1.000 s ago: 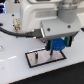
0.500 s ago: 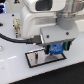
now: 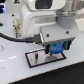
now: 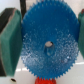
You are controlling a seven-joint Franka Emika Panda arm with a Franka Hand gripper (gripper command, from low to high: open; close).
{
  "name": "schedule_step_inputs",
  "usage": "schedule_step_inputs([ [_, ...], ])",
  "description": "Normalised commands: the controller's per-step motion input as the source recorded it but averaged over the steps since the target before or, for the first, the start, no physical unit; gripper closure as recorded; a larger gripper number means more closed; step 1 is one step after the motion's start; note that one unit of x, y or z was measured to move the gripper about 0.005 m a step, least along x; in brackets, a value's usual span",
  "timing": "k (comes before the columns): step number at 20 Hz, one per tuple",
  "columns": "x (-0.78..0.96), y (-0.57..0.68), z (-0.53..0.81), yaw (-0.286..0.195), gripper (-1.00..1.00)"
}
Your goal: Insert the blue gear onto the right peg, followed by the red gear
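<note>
Fingers (image 4: 10,42) pinch the blue gear (image 4: 47,42) at frame centre; we see the red gear (image 4: 46,80) at the bottom edge.

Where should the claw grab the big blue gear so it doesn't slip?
By its toothed rim, one pad on each opposite side, coming from above. The blue gear is flat and round, so squeezing across its width centres it. The claw holds it that way now, leaving the centre hole clear.

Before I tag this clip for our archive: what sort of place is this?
Probably a robotics lab bench or test rig: a white tabletop, a black-rimmed plate fixed on it, and a gripper holding the blue gear.
</note>
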Motion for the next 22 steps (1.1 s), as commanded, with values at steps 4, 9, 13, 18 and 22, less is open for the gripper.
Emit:
schedule_step_inputs([
  [4,0.2,-0.3,-0.17,0.0,1.0],
  [9,0.28,-0.25,0.25,0.0,1.0],
  [13,0.3,-0.24,0.16,0.0,1.0],
  [18,0.21,-0.13,0.0,0.0,1.0],
  [22,0.01,0.11,0.01,0.0,1.0],
])
